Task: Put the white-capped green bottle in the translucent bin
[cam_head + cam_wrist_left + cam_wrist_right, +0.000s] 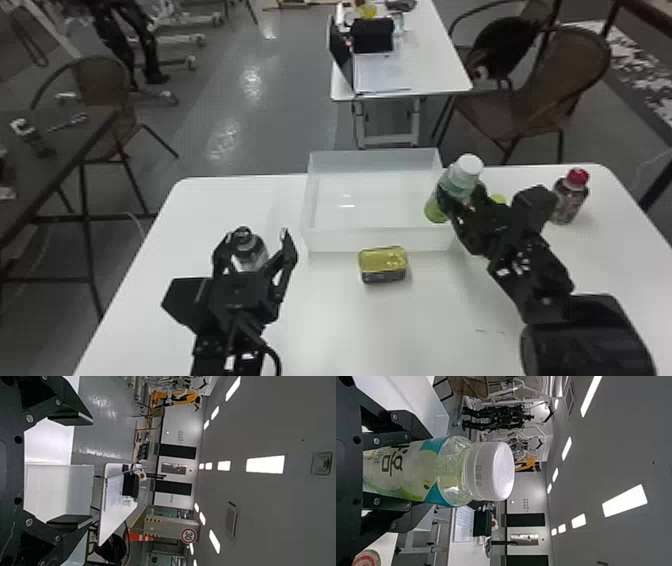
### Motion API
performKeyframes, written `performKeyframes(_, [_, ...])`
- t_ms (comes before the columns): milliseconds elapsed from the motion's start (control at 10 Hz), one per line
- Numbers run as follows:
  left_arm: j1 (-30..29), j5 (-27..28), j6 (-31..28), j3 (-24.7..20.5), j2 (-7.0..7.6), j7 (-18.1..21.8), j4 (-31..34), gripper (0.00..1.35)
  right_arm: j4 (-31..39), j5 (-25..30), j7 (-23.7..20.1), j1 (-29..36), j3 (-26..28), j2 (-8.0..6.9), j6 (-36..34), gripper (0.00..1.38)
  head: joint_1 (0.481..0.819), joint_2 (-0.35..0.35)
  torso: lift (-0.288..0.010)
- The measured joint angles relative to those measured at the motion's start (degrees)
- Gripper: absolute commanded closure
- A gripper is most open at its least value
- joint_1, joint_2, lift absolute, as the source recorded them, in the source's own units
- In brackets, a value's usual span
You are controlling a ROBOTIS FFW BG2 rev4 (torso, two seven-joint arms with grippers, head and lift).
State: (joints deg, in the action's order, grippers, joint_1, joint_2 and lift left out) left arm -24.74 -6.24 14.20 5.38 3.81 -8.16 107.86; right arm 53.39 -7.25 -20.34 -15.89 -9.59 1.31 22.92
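Over the right wall of the translucent bin, my right gripper is shut on the white-capped green bottle, which leans with its cap up and to the right. The right wrist view shows the same gripper with its fingers around the label of the bottle. On the table's left part, my left gripper stands open, close to a dark-capped bottle. In the left wrist view nothing is between the fingers of this gripper, and the bin shows beyond.
A tin with a yellow-green lid sits just in front of the bin. At the right rear stands a red-capped dark bottle. Something green is partly hidden behind my right gripper. The white table's far edge lies near the bin.
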Motion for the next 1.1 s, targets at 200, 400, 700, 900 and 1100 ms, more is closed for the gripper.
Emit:
performKeyframes(200, [-0.49,-0.52,0.34,-0.73,-0.04,0.26,-0.11,0.40,-7.33,0.27,-1.75,-4.26,-0.06,-0.14,3.91,0.94,0.695,0.133,-0.021])
performKeyframes(400, [-0.08,-0.75,0.91,-0.82,-0.53,1.21,-0.63,0.40,-13.07,0.38,-2.04,-7.92,-0.08,-0.02,6.33,0.93,0.695,0.125,-0.021])
performKeyframes(700, [1.38,-1.47,1.83,-0.93,-0.22,2.07,-1.87,0.40,-18.62,-2.63,-2.08,-10.55,-0.92,0.24,7.42,0.43,0.695,0.112,-0.021])
performKeyframes(900, [2.52,-2.03,2.41,-0.17,0.57,2.27,-2.60,0.40,-21.65,-5.74,-2.77,-12.50,-2.70,0.55,8.16,0.00,0.695,0.104,-0.021])
performKeyframes(1100, [2.95,-2.19,2.61,0.30,0.75,2.34,-2.91,0.40,-22.90,-7.49,-3.67,-14.00,-3.91,0.56,8.71,0.00,0.695,0.102,-0.021])
